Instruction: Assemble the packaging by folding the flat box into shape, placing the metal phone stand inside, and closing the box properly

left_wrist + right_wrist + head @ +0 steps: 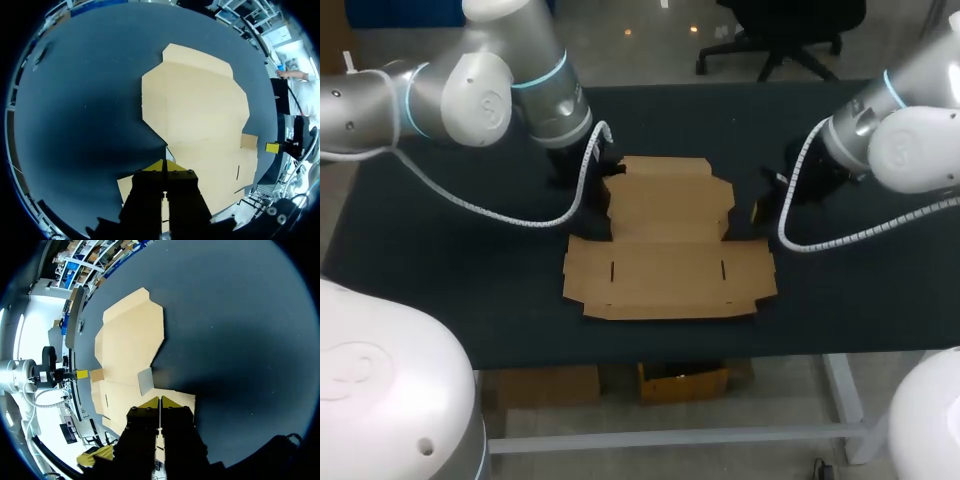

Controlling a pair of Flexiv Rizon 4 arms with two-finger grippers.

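Inspection finds the flat brown cardboard box blank [668, 250] lying unfolded at the centre of the dark table [450, 270], with its slotted panel toward 6 o'clock in the head view. The left gripper [163, 165] sits at the blank's edge at about 10 o'clock and the right gripper [160, 402] at about 2 o'clock. Each has its yellow tips clenched together, and nothing can be seen between them. The metal phone stand appears in no view. In my judgement the step in hand is the first fold. It would be done well by working both sides evenly, bending only along the pressed creases, and keeping the base panel flat so that the blank does not slide on the table. The small side tabs look liable to snag. No legible writing or label can be made out on the cardboard.
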